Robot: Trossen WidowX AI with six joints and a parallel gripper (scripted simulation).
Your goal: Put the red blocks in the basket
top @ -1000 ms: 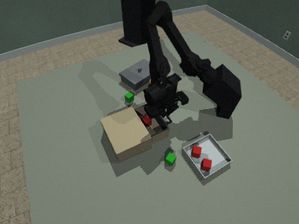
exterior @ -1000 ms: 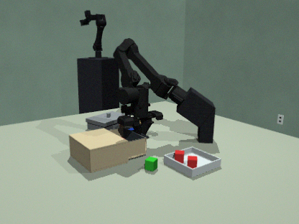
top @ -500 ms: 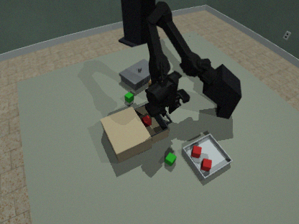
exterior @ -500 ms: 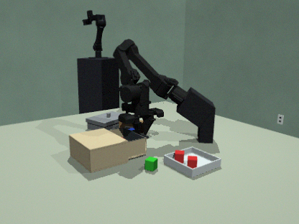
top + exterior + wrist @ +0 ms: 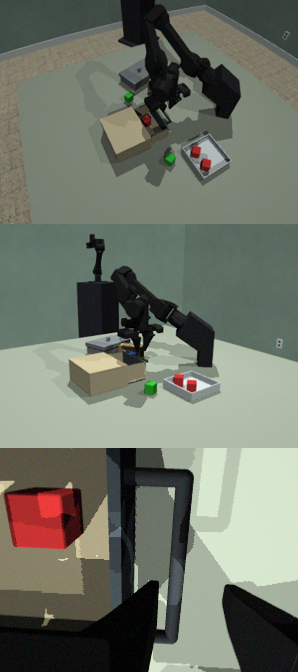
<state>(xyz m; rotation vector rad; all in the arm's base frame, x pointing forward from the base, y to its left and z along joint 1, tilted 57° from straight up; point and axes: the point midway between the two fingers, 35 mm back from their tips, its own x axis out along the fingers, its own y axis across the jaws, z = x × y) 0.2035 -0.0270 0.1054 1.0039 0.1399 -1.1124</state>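
The end effector (image 5: pixel 162 114) hangs released, grasping nothing, over the open drawer's handle (image 5: pixel 179 553). 1 red block (image 5: pixel 146 120) lies just beside it in the drawer (image 5: pixel 157 133); 2 sit in the basket (image 5: pixel 221 149) nearby on the grey-green counter (image 5: pixel 71 179), ringed by tiled floor (image 5: pixel 11 151) and green walls (image 5: pixel 233 278).

Top looks down – exterior sideways, both far – wrist close

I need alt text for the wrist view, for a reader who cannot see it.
A red block lies inside the open drawer at upper left. The drawer's dark bar handle runs down the middle, and the gripper below is open around its lower end, holding nothing, over pale table.
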